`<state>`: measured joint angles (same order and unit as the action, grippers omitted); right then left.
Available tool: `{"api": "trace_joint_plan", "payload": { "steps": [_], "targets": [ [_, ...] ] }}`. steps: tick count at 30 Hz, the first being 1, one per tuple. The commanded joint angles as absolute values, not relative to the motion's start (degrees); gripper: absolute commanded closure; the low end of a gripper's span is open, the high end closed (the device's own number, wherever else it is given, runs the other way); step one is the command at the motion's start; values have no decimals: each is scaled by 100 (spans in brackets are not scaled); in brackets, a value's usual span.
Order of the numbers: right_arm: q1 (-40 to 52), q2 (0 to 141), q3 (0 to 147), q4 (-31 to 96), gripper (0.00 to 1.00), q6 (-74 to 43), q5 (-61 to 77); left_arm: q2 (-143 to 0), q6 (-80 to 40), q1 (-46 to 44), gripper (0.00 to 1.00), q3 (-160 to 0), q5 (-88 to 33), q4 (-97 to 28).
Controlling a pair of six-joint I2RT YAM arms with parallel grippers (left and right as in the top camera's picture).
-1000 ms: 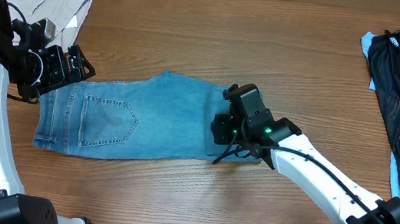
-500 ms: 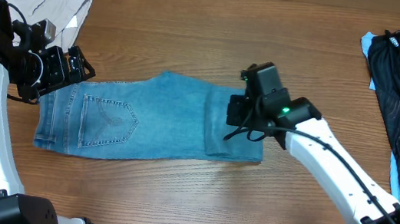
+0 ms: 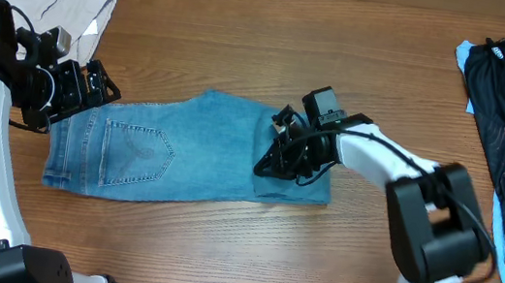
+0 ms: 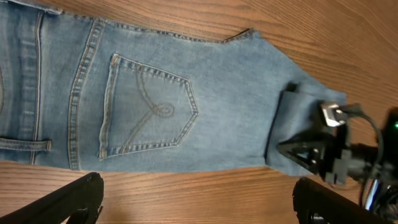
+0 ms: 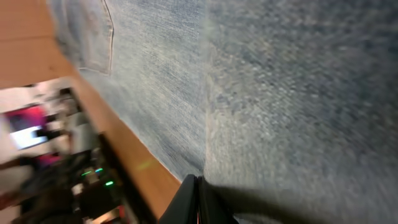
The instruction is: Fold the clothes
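The right pincer (image 3: 265, 166), tips pressed together, is pointing down at the folded-over leg end of the jeans (image 3: 164, 145), having swung left toward frame centre since half a second ago. The left pincer (image 3: 96, 85), spread wide, is still hovering over the waistband. The jeans are lying centre-left on the table (image 3: 218, 254).

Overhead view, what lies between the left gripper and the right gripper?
The jeans: their seat, with one stitched back pocket, fills the stretch from the left gripper to the right gripper. This shows in the overhead view.
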<state>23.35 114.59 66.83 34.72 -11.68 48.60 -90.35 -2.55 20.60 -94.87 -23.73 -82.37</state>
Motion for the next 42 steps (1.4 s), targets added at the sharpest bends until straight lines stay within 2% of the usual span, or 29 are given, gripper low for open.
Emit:
{"api": "trace_joint_plan", "payload": {
  "steps": [1,8,14,25,33,37,42],
  "targets": [
    [2095,11854,6657,3306,96,-1066,5837,-9076,-167,2016,0,-9487,-2357,-8250],
    [1621,11459,7046,3153,94,-1066,5861,-9076,-165,2016,0,-9487,-2357,-8250],
    [1262,11045,7594,3214,87,-1214,5863,-9076,-167,2016,0,-9487,-2357,-8248],
    [1562,11769,7599,3083,87,-1343,5771,-9076,-167,2016,0,-9487,-2357,-8250],
    [1697,12637,7599,2165,87,-1999,5535,-9076,-167,2016,0,-9487,-2357,-8272],
    [1664,12722,7601,2102,87,-2215,4814,-9076,-167,2016,0,-9487,-2355,-8294],
    [1500,12376,7784,2252,91,-2029,5107,-9076,-167,2016,0,-9487,-2355,-8298]
  ]
}}
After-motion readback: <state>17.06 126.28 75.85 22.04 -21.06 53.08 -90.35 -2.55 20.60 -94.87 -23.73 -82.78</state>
